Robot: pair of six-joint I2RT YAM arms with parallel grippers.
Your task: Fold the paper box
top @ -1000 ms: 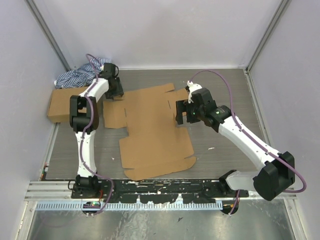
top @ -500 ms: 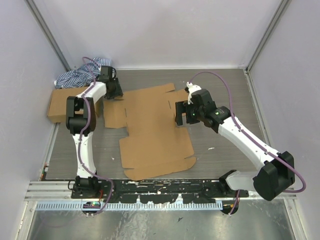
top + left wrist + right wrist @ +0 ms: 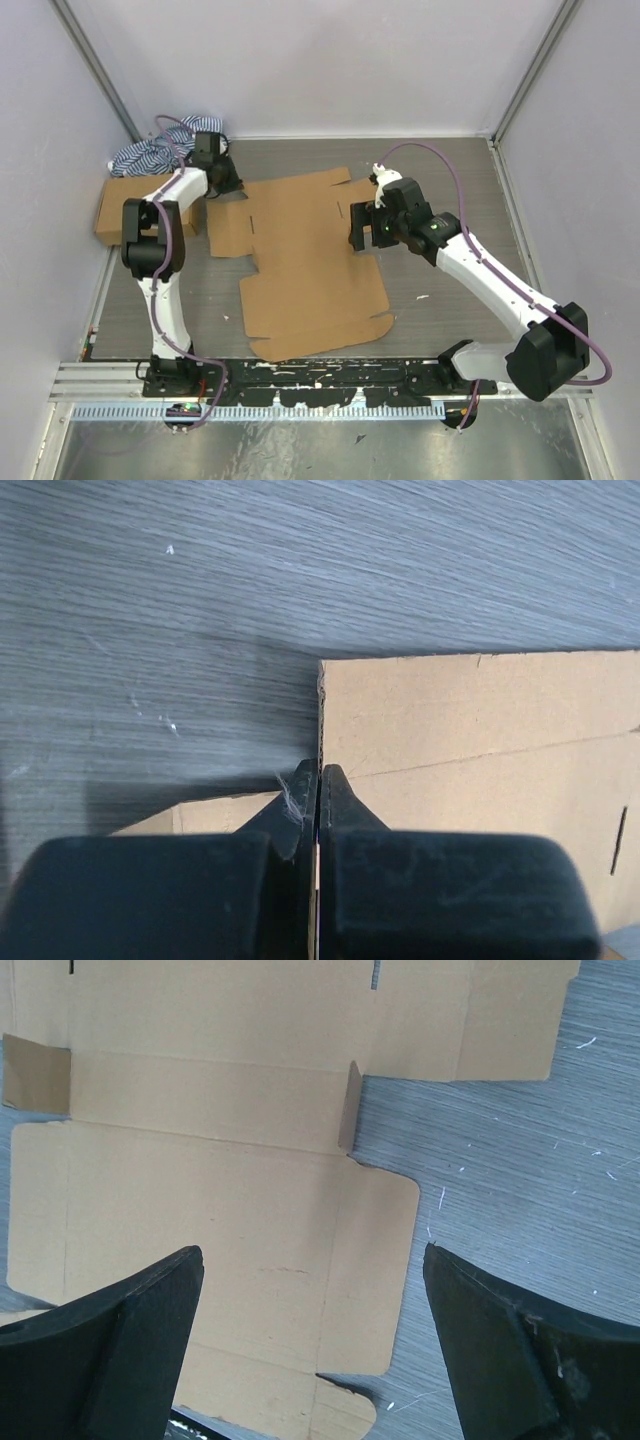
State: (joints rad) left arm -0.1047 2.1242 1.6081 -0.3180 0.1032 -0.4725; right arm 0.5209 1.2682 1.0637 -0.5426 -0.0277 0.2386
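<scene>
Swung outward to the left since a second ago: left arm's elbow, with left hand (image 3: 230,186) kept at the far-left flap of the flat brown die-cut cardboard box blank (image 3: 300,250). Spread unfolded across the middle of the grey wood-grain worktop (image 3: 440,170); matte, scored with creases, cut with slots and rounded tabs. Black fingers (image 3: 345,800) of left hand pinched together on a thin cardboard edge. Right hand (image 3: 358,228) spread wide, gripping nothing, hovering over the blank's right edge, above a small flap (image 3: 348,1105) tilted up.

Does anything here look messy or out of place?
The paper box lies mostly flat, two small tabs standing upright; white specks litter the table; a striped cloth sits bunched in the far-left corner.
</scene>
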